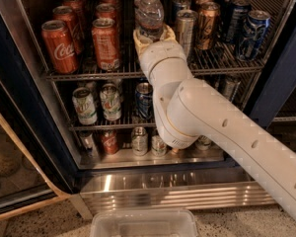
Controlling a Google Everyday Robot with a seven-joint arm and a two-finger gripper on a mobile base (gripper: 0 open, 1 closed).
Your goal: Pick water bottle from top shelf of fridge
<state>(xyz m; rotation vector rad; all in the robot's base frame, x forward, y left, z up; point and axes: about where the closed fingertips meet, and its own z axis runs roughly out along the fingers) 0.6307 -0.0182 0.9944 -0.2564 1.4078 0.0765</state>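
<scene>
The water bottle (pixel 149 11), clear with a white cap, stands on the top shelf (pixel 89 75) of the fridge (pixel 19 107), between red cola cans and a tall silver can (pixel 186 31). My gripper (pixel 153 35) reaches in from the lower right on a thick white arm. Its cream fingers (pixel 138 37) sit on either side of the bottle's lower part and press against it. The bottle's base is hidden behind the gripper.
Red cola cans (pixel 59 46) stand left of the bottle, gold and dark blue cans (pixel 249 33) to the right. Two lower racks hold more cans (pixel 110 101). A clear plastic bin (pixel 143 224) sits on the floor in front of the ribbed steel base panel (pixel 153 191).
</scene>
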